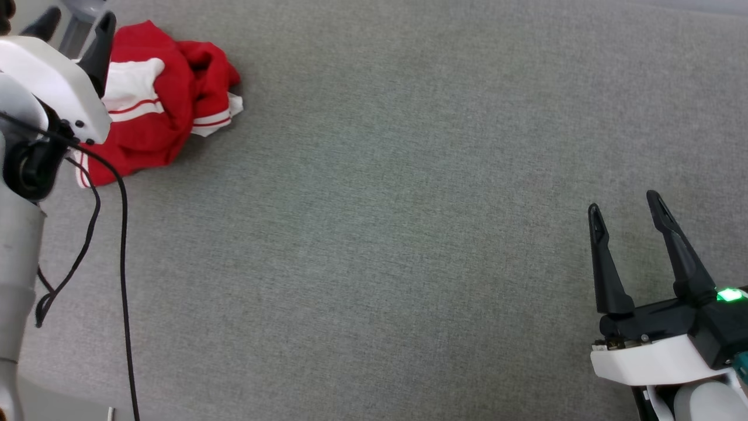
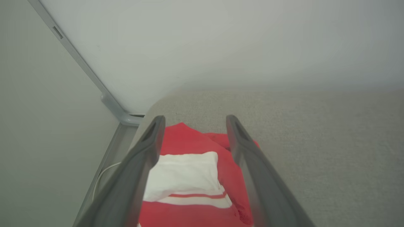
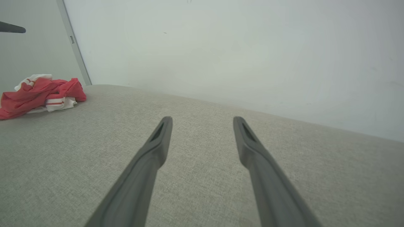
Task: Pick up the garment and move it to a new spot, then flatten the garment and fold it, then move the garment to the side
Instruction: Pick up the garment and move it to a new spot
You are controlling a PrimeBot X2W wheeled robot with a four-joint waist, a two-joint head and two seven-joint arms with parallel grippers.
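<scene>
Two long dark fingers of the left gripper (image 1: pixel 82 14) stood well apart with nothing clamped between them. They were poised over the crumpled red jersey garment with white striped sleeves (image 1: pixel 158 111), which lay bunched in a heap at the far left of the grey woven fabric surface (image 1: pixel 374 234).

In the left wrist view, the left gripper (image 2: pixel 195 118) framed the garment (image 2: pixel 189 176) between its spread fingers, a white sleeve with red stripes lying uppermost on the red cloth. The fingers did not touch the cloth. The heap sat close to the surface's rounded corner, beside a pale wall.

At the lower right of the head view, the right gripper (image 1: pixel 624 202) was also spread wide and empty, well apart from the garment. In its own wrist view, the right gripper (image 3: pixel 202 118) pointed across bare surface, with the garment (image 3: pixel 38 94) far off at the left edge.

A black cable (image 1: pixel 123 234) hung down beside the left arm.
</scene>
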